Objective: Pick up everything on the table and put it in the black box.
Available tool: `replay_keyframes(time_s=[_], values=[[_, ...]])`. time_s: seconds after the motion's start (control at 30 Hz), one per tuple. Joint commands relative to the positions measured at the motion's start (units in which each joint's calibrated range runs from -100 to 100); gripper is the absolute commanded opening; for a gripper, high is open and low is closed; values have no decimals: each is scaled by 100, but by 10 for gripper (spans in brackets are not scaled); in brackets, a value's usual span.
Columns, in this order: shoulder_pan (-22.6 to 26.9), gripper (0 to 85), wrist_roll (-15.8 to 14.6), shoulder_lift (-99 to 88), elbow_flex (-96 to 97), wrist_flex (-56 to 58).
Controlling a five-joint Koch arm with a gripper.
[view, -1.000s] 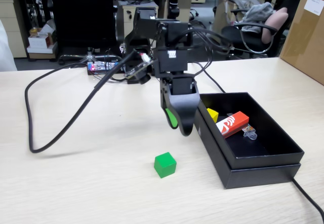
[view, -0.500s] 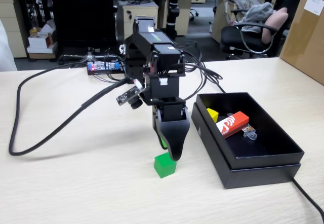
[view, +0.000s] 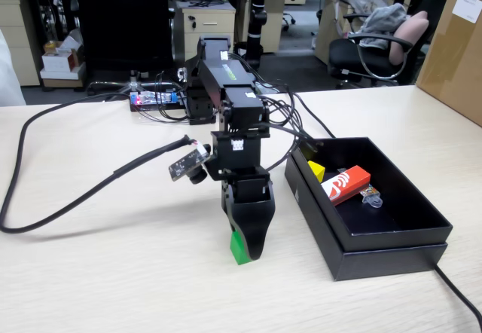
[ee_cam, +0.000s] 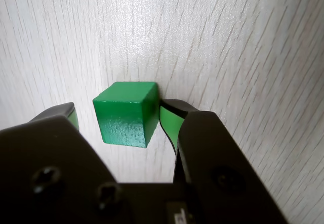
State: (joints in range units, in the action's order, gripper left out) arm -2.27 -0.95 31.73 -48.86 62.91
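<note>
Fixed view: the gripper (view: 247, 246) is down at the worktop (view: 113, 273), its dark body covering most of the green cube (view: 237, 248); only a sliver of green shows at its left edge. The black box (view: 392, 252) sits just to the right, holding the yellow cube (view: 317, 170), the red striped box (view: 346, 184) and a small wrapped packet (view: 370, 196). Wrist view: the fingers (ee_cam: 171, 125) stand apart, one on each side of the green cube (ee_cam: 125, 113). The right finger is almost touching the cube's face; the left one has a visible gap. The cube rests flat on the worktop (ee_cam: 228, 41), turned slightly off square to the pads. Judgement: close slowly so the cube can square itself, confirm a firm grip on both faces, then lift straight up before swinging towards the box.
</note>
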Motion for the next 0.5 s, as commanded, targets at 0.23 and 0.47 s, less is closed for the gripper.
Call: replay_keyframes(time_s=[0.23, 0.47], values=[[-34, 185, 78, -23, -55, -265], [-29, 68, 34, -425, -64, -239]])
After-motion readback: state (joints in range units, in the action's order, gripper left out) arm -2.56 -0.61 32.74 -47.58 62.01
